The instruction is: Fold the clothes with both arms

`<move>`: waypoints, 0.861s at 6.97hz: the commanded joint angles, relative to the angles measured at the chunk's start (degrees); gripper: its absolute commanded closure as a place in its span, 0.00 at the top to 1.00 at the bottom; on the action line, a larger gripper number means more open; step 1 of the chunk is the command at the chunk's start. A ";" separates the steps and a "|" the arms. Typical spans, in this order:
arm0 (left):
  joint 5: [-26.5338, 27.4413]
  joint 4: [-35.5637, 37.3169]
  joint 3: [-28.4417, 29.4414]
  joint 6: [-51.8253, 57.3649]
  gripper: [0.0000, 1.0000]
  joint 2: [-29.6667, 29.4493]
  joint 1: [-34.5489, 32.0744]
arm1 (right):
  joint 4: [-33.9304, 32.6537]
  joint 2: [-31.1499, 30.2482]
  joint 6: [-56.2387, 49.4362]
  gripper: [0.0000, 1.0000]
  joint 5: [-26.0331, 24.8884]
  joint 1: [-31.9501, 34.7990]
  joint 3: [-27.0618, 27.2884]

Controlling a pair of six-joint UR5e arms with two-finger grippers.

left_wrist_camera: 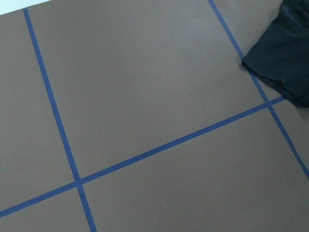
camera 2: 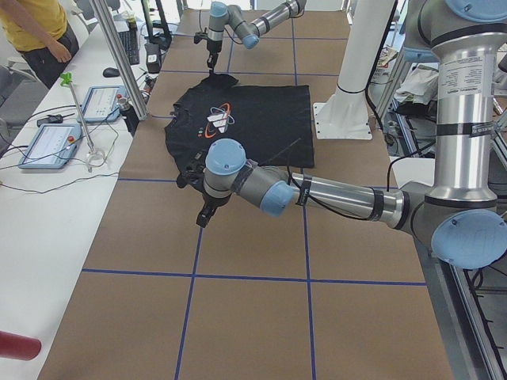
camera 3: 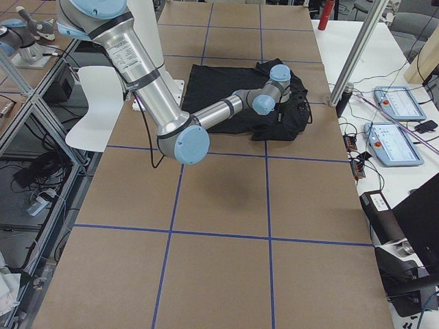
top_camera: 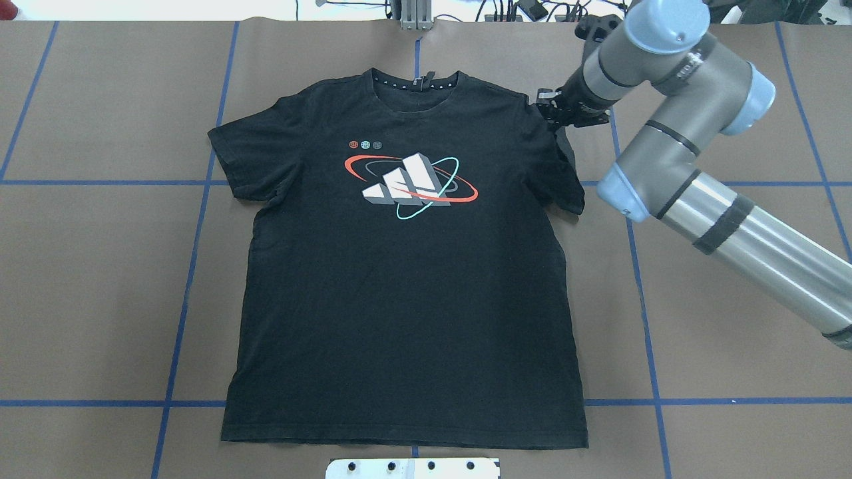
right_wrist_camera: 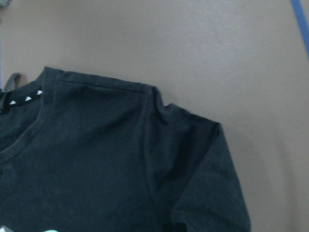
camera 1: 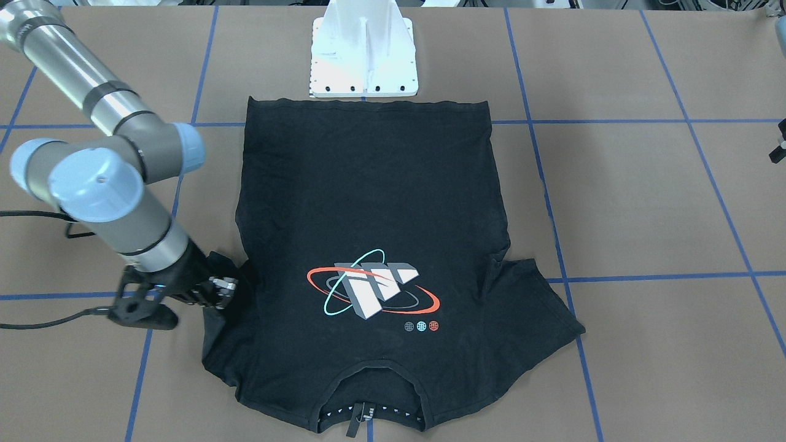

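The black T-shirt (top_camera: 399, 299) lies spread flat, chest graphic (top_camera: 409, 178) up and collar (top_camera: 416, 83) toward the far edge. My right gripper (top_camera: 551, 112) is a little above the table, on the shirt's left sleeve (top_camera: 562, 166) by the shoulder. It looks shut on the sleeve fabric, which bunches around the fingers (camera 1: 224, 285). The right wrist view shows the creased shoulder and sleeve (right_wrist_camera: 203, 169) but no fingers. My left gripper (camera 2: 203, 214) hangs over bare table beside the other sleeve (left_wrist_camera: 285, 58). It is open.
The white mounting base (camera 1: 363, 55) stands just behind the shirt's hem. Brown table with blue tape lines (top_camera: 193, 266) surrounds the shirt. A side bench with tablets (camera 2: 47, 142) and a person (camera 2: 36, 32) sits beyond the collar end.
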 commanded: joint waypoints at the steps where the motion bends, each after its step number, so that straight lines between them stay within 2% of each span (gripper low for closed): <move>1: -0.16 -0.21 1.27 -0.06 0.99 -0.36 0.13 | -2.40 10.42 1.47 0.00 -0.80 -2.64 -9.60; 3: -0.16 -0.13 1.54 -0.06 0.99 -0.54 0.13 | -2.23 12.66 2.88 0.00 -3.43 -4.13 -12.90; 5: -0.16 -0.21 1.71 -0.06 0.99 -2.02 0.74 | -2.23 14.76 2.71 0.00 -3.61 -5.01 -15.62; 6: 0.01 -1.52 1.89 -0.15 0.99 -4.21 3.62 | -1.97 14.77 2.88 0.41 -4.75 -5.28 -15.63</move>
